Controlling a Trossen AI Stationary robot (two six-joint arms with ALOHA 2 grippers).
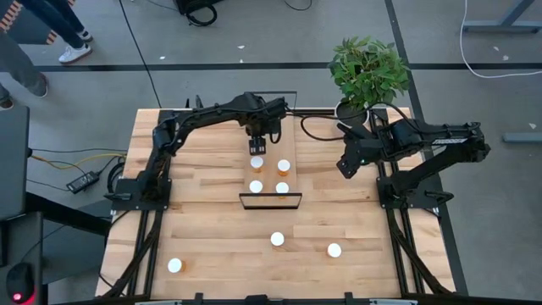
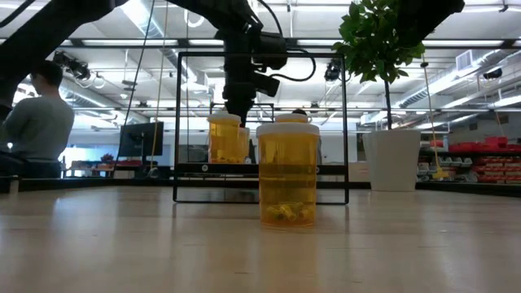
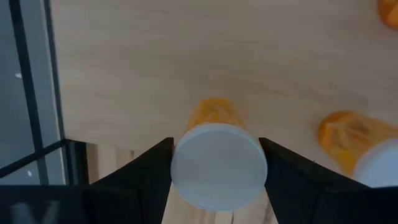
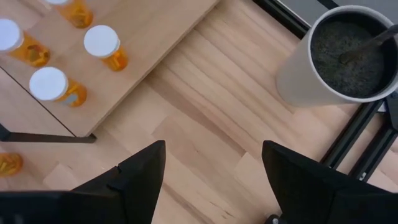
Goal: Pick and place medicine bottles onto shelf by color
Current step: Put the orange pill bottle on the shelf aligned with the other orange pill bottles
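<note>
Overhead, the worktop (image 1: 212, 246) carries the shelf (image 1: 271, 144) at its back middle with four medicine bottles (image 1: 282, 166) on it and three more loose toward the front edge, with open wood between them. Only the left wrist view shows the left gripper (image 3: 217, 171) pinching an orange bottle (image 3: 219, 163) by its white cap. The right gripper (image 4: 214, 171) hangs spread and empty over bare wood between the shelf and the soil-filled plant pot (image 4: 342, 59) at the back right corner.

Seven medicine bottles (image 1: 256, 186) with white caps show from above. Four stand on the one shelf (image 1: 292, 144), in two pairs; three stand on the bare surface (image 1: 212, 254) nearer the camera, one at far left, two toward the middle and right. Two dark arms reach in, one per side. One potted plant (image 1: 367, 68) stands at the far right.
</note>
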